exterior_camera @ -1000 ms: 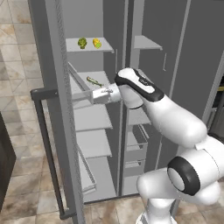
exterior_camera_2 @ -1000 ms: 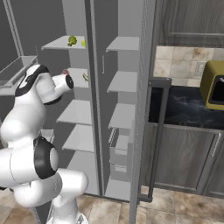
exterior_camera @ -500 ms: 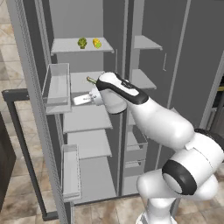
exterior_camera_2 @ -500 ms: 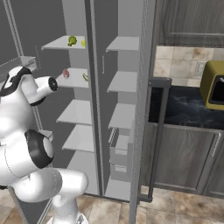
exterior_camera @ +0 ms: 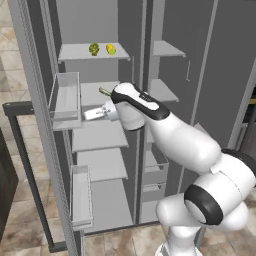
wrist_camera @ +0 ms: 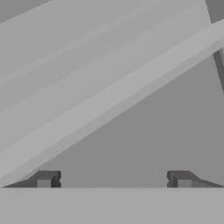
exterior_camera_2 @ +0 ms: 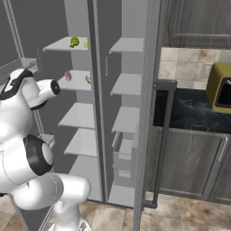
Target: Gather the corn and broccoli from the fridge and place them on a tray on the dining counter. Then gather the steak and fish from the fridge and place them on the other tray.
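While the fridge (exterior_camera: 165, 60) stands with its doors swung wide, the white arm reaches into the left compartment at the height of the second shelf, and the gripper (exterior_camera: 89, 114) points toward the clear door bin (exterior_camera: 65, 97) on the left door, close to it without a contact that can be made out. Seen from the hand camera, the two dark fingertips (wrist_camera: 46, 179) sit far apart at the bottom edge with bare grey fridge surface between them, so the fingers are spread wide and carry nothing. On the top shelf (exterior_camera: 75, 52) the broccoli (exterior_camera: 93, 48) and the corn (exterior_camera: 111, 49) rest side by side, the broccoli to the left and the corn to the right, near each other; whether they touch cannot be told. From the right base camera the same pair shows on that top shelf, broccoli (exterior_camera_2: 74, 42) to the left of the yellow corn (exterior_camera_2: 85, 44). One shelf lower in that view lies the steak (exterior_camera_2: 68, 76), a small pinkish-red piece, with a thin greenish item (exterior_camera_2: 88, 80) to its right, too small to identify. A lower door bin (exterior_camera: 80, 195) hangs on the same left door. To the right of the fridge a dark counter (exterior_camera_2: 189, 113) carries a yellow appliance (exterior_camera_2: 219, 88) above grey cabinets.
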Available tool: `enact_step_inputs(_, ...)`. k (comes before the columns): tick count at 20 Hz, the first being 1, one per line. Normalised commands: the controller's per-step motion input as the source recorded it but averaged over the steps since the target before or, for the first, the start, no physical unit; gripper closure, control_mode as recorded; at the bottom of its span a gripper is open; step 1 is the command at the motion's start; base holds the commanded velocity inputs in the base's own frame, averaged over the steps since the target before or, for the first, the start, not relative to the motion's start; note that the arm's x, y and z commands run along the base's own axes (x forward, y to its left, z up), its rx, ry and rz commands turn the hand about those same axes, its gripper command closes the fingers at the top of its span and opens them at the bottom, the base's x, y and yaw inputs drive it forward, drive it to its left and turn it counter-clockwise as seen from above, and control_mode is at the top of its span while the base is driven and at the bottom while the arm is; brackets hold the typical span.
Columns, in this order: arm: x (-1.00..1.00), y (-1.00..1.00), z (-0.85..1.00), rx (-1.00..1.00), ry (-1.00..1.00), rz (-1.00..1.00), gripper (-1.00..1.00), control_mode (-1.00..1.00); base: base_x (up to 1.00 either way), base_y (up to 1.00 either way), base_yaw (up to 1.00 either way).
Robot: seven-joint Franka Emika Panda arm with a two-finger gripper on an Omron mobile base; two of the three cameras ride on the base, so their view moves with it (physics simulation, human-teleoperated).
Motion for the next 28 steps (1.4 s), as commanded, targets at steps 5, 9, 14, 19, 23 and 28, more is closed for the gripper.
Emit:
enact_step_inputs(5, -0.23, -0.56, 0.17, 0.00, 0.02, 0.00, -1.00, -1.00, 0.00, 0.00, 0.00)
enact_step_inputs(9, -0.02, -0.52, 0.23, -0.04, 0.01, 0.00, -1.00, -1.00, 0.00, 0.00, 0.00)
enact_step_inputs(14, -0.31, -0.80, 0.64, -0.27, 0.00, -0.10, -1.00, -1.00, 0.00, 0.00, 0.00)
enact_step_inputs(19, -0.49, -0.87, 0.30, -0.33, -0.10, -0.12, -1.00, -1.00, 0.00, 0.00, 0.00)
enact_step_inputs(23, -0.64, -0.74, 0.26, -0.37, -0.31, -0.06, -1.00, -1.00, 0.00, 0.00, 0.00)
enact_step_inputs(28, -0.52, -0.70, 0.05, -0.30, -0.22, -0.21, -1.00, -1.00, 0.00, 0.00, 0.00)
